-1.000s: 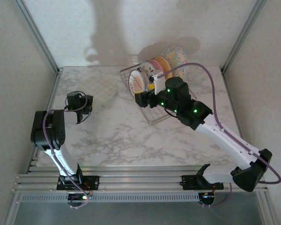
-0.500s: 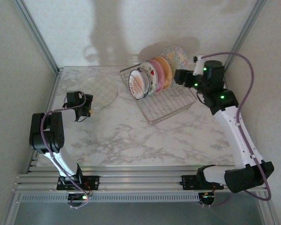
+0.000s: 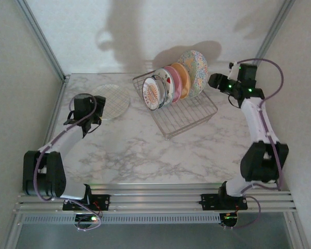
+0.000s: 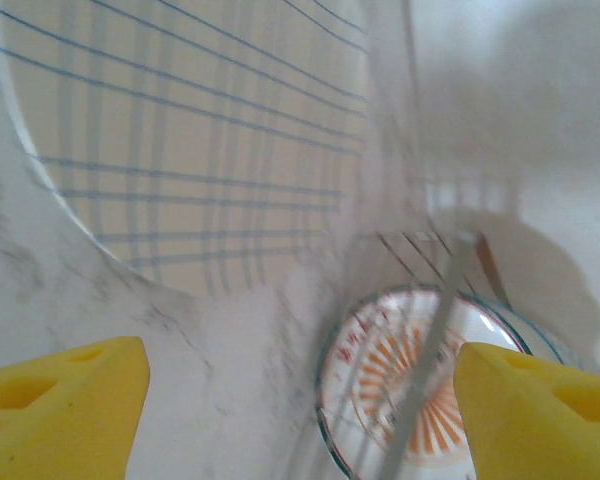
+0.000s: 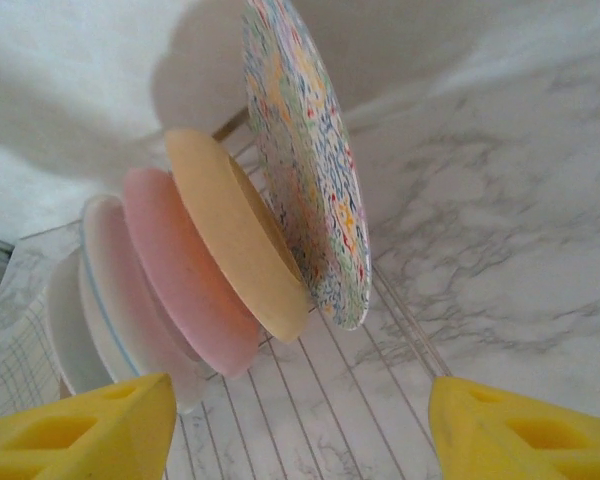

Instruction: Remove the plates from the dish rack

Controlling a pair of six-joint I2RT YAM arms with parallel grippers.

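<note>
Plates (image 3: 171, 85): six upright in dish rack (image 3: 189, 116), counted overhead. Right wrist view adds speckled plate (image 5: 305, 170) edge-on, just ahead of right gripper (image 5: 300, 425), fingers wide. Left gripper (image 4: 300, 400) wide, near checked plate (image 4: 200, 130).

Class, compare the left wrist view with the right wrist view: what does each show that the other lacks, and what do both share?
Left wrist: a checked plate flat on the table, and the face of the sunburst plate behind rack wire. Right wrist: the speckled plate, orange plate and pink plate, standing on edge. Both: marble table, rack wires, and an open tool, the left tool or right tool.
</note>
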